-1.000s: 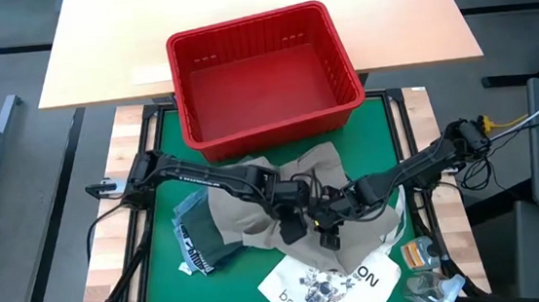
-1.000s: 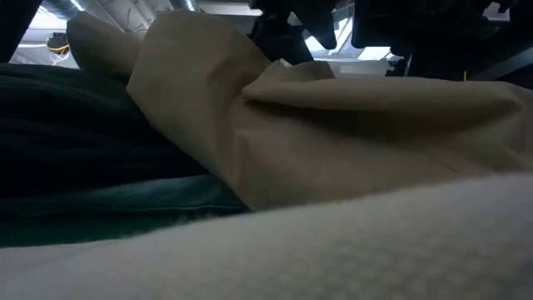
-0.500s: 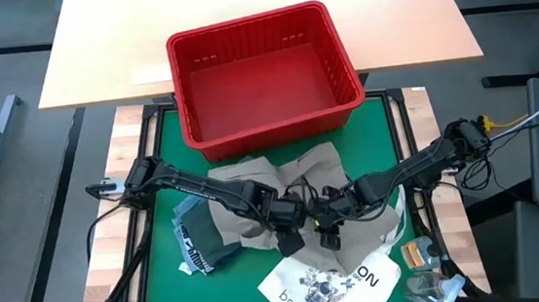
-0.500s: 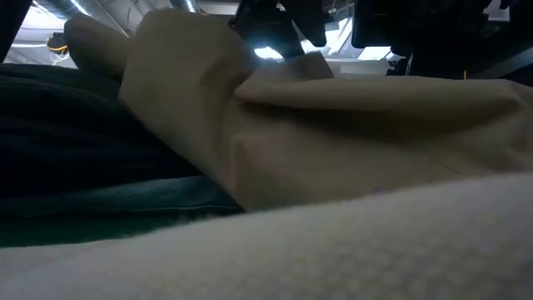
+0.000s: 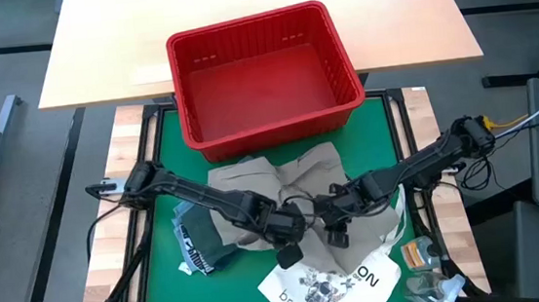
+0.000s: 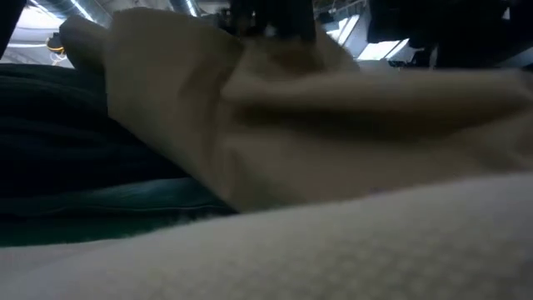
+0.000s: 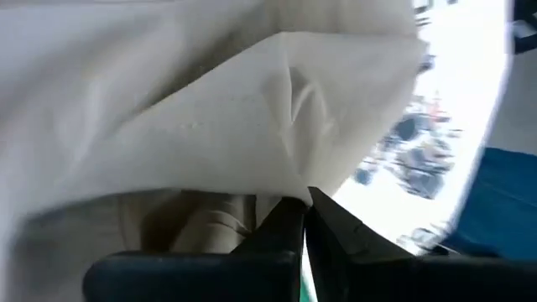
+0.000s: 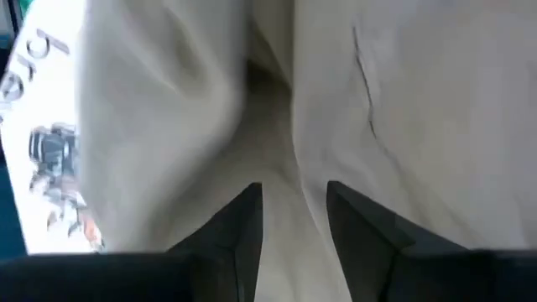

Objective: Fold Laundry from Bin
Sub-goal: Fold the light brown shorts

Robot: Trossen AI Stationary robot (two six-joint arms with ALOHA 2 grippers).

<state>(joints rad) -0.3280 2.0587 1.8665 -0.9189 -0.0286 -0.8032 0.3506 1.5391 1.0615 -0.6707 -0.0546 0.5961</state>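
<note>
A khaki garment (image 5: 272, 180) lies crumpled on the green mat just near of the empty red bin (image 5: 277, 126). A dark green garment (image 5: 209, 242) lies at its left. A white printed tote bag (image 5: 330, 285) lies at the near edge. My left gripper (image 5: 288, 255) is shut at the khaki garment's near edge, over the tote's rim. My right gripper (image 5: 335, 233) stands just to the right of it, on the same garment, with nothing between its fingers. In the low view the khaki garment (image 6: 291, 125) fills the middle and hides both grippers' fingertips. My left gripper (image 7: 304, 205) pinches a folded edge of the khaki cloth (image 7: 294, 180) at its fingertips. It slants down from the far left. How many layers it has, I cannot tell. My right gripper (image 8: 294, 210) is part open and empty, with khaki cloth (image 8: 289, 180) beyond its two fingers. It slants down from the right, and the rest of the garment lies on the mat.
The tote (image 7: 411, 159) lies partly under the khaki garment's near edge. Small items (image 5: 421, 255) sit at the near right corner. A light wooden table (image 5: 94, 49) carries the far part of the bin. Bare green mat (image 5: 167, 267) shows at the left.
My left gripper has moved toward the table's near edge, across the khaki garment to its near border, and has shut there on the cloth. In the low view the garment's raised fold has shifted and blurred. My right gripper has stayed about where it was.
</note>
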